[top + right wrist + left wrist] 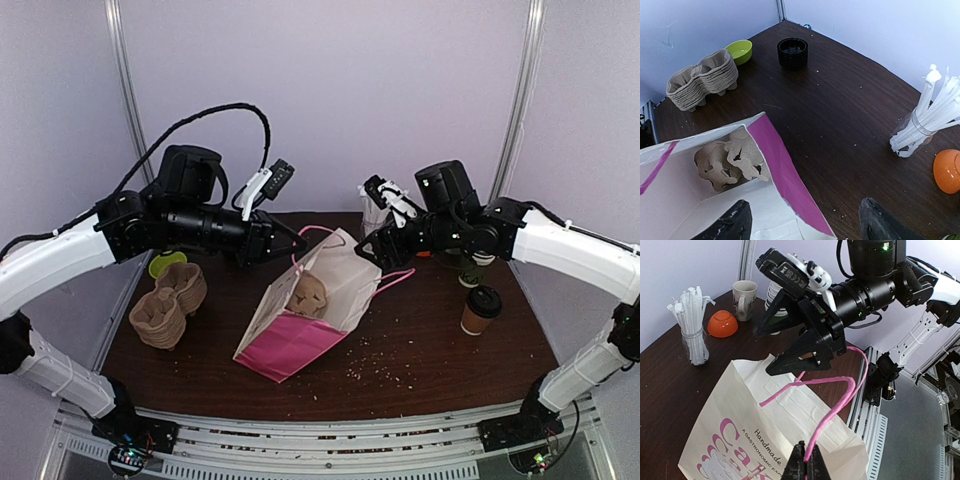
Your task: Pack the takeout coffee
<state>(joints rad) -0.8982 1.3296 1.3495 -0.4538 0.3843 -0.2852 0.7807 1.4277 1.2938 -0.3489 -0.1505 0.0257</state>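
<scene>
The takeout coffee [481, 310], a small brown paper cup under a black dome lid, stands upright on the table [440, 362], right of the bag [300, 340] and apart from it. The left gripper [806, 462] pinches the bag's pink handle [830, 381]. The right gripper [805, 207] is spread wide at the bag's mouth.

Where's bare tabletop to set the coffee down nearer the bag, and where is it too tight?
Widest free patch: the front strip of the table between the bag and the takeout coffee, only crumbs there. A narrower gap lies between the bag and the carrier stack. Crowded: the back edge, with straw jar, orange bowl and mug.
</scene>
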